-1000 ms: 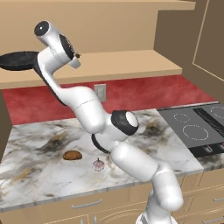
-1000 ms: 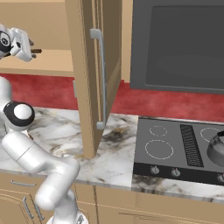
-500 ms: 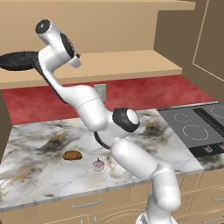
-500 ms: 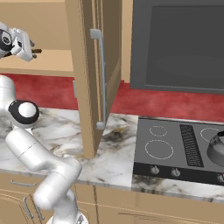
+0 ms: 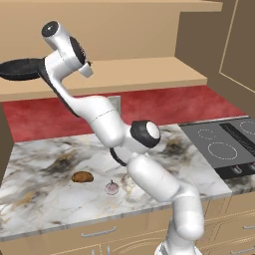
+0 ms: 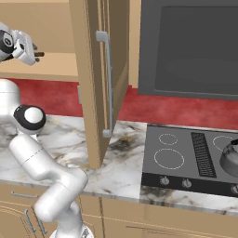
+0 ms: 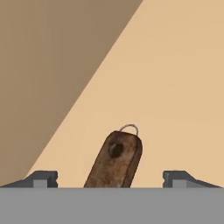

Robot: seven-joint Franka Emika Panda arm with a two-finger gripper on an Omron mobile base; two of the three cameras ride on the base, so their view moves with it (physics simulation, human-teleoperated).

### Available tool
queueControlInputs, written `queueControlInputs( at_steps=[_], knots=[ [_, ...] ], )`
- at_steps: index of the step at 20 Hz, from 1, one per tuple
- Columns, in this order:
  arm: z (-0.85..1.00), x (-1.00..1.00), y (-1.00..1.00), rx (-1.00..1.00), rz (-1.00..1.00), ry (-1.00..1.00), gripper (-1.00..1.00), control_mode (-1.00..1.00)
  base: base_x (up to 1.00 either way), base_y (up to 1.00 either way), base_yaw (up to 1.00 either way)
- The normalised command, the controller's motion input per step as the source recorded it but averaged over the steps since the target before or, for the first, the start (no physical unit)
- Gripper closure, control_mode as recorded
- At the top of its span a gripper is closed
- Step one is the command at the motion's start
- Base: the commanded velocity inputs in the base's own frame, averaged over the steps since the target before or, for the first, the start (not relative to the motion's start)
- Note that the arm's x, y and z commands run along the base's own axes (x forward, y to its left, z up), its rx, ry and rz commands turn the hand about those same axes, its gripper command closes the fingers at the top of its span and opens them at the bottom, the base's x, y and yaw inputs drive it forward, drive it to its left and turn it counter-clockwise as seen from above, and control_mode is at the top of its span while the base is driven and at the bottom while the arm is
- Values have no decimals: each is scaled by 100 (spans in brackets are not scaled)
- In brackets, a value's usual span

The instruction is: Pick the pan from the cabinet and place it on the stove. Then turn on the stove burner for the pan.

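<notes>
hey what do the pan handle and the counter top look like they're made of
The pan handle looks like dark brown wood with a matte, slightly grainy surface and a small metal hanging loop at its end. The counter top looks like polished marble: white with grey and brown veining. Both are rendered, so this is judged from looks alone.

Taking the cabinet (image 5: pixel 124 74) shelf as the mark: the left base view looks forward and down from behind the arm, with the shelf across its top and the desk (image 5: pixel 45 169) below. The right base view faces the same shelf from the other side, past the open door. The hand view sits close above the shelf board.
</notes>
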Motion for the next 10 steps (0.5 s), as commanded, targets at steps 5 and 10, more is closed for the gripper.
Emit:
queueControlInputs(
  at_steps=[5,10],
  knots=[
    [-41,19,0,0,0,0,-100,-100,0,0,0],
    [-46,21,6,-1,0,1,-100,-100,0,0,0]
  ],
)
